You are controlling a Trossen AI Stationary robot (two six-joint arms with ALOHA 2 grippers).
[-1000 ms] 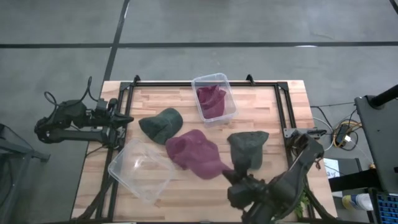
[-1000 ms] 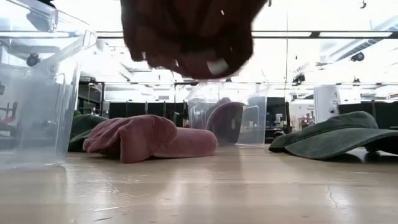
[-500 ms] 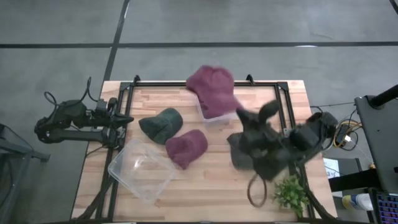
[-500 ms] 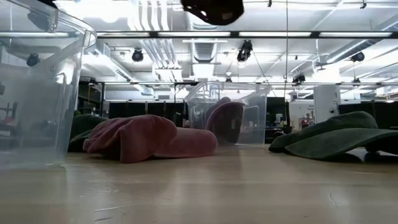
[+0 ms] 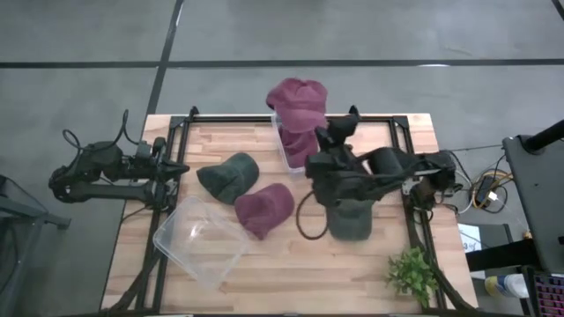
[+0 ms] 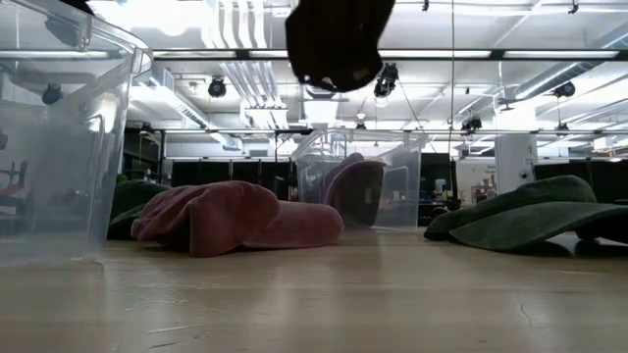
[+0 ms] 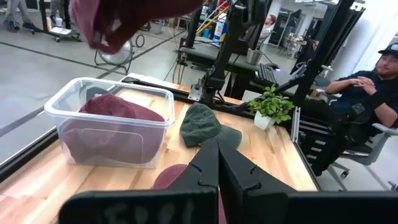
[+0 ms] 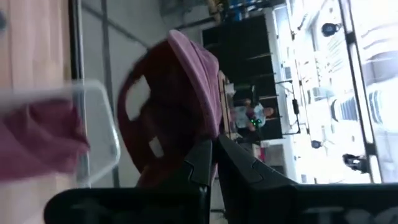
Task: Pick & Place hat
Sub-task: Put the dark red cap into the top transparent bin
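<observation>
Since a second earlier, the right arm had swung from the tabletop's near side toward the far edge, carrying the maroon fabric baseball cap (image 5: 299, 104) with it, so the cap now hung above the far rim of the clear plastic storage bin (image 5: 327, 138). The right gripper (image 5: 322, 138) was pinched shut on the cap; the right wrist view showed its fingers clamped on the cloth, with the bin rim just beyond.

That bin already had another maroon hat (image 7: 111, 109) in it. A third maroon cap (image 5: 263, 209) lay near the middle of the tabletop, a dark green cap (image 5: 228, 176) left of it, and a second green cap (image 5: 349, 217) mostly under the right arm. An empty clear bin (image 5: 201, 239) sat at the near-left corner, a small potted plant (image 5: 411, 273) near-right.

My guess for doing this bit well: centre the cap over the bin opening first, since it looked to overhang the far rim, then lower before letting go so it doesn't snag.

The left gripper (image 7: 217, 163) waited closed and empty off the left edge.
</observation>
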